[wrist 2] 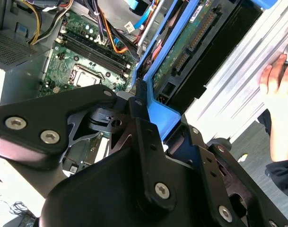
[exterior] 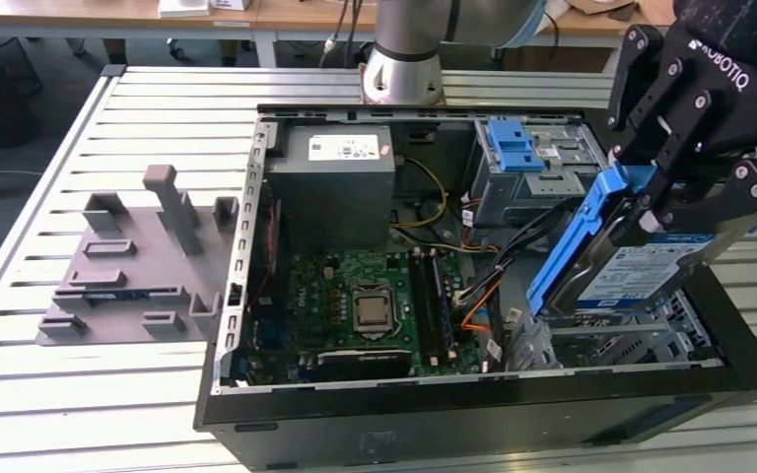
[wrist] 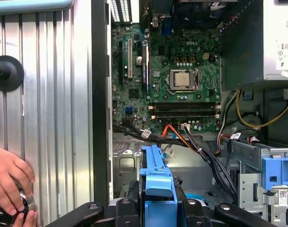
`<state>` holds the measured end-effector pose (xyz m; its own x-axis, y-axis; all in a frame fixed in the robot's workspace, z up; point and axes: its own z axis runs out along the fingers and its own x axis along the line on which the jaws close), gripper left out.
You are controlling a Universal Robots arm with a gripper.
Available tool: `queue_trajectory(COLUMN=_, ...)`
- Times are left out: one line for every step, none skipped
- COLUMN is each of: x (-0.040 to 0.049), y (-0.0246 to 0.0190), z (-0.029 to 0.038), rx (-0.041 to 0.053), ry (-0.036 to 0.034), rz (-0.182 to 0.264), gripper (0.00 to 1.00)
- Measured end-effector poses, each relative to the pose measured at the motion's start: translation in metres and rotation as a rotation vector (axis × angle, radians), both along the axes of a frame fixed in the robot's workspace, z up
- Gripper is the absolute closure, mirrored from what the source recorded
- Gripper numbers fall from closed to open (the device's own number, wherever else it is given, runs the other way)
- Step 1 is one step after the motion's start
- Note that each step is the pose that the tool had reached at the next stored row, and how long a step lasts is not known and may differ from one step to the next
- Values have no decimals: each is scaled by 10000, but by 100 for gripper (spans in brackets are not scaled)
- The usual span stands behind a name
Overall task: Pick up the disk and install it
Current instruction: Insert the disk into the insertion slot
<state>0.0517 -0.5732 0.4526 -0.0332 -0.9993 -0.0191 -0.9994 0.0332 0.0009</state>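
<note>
Holding the disk (exterior: 615,271) tilted over the open computer case (exterior: 484,419).
The pincer (exterior: 678,202) is clamped on the disk's upper end. The disk hangs below it, its long axis slanting down toward the metal drive cage (exterior: 622,340) on the exterior view's right side of the case. It looks just above the cage and not yet seated.

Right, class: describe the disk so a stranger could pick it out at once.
Find the open black computer case; at the exterior view's right the gripper holds the disk tilted over it. Its blue frame and blue-and-white label set it apart from the grey power supply and the bare blue latch.
</note>
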Motion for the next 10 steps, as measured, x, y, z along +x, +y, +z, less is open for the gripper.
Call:
queue_trajectory(x=4, y=0, z=-3, rx=2, ry=0, rz=1, gripper=64)
queue_trajectory(x=10, y=0, z=-7, rx=2, ry=0, rz=1, gripper=64)
queue_trajectory(x=18, y=0, z=-10, rx=1, ry=0, rz=-1, gripper=64)
queue_trajectory(x=28, y=0, z=-14, rx=1, ry=0, rz=0, gripper=64)
queue_trajectory(x=38, y=0, z=-17, rx=0, ry=0, rz=-1, gripper=64)
queue_trajectory(x=48, y=0, z=-21, rx=0, ry=0, rz=-1, gripper=64)
queue_trajectory(x=58, y=0, z=-25, rx=0, ry=0, rz=0, gripper=64)
queue_trajectory(x=66, y=0, z=-28, rx=0, ry=0, rz=-1, gripper=64)
queue_trajectory(x=75, y=0, z=-32, rx=-1, ry=0, rz=0, gripper=64)
queue_trajectory(x=82, y=0, z=-36, rx=-1, ry=0, rz=-1, gripper=64)
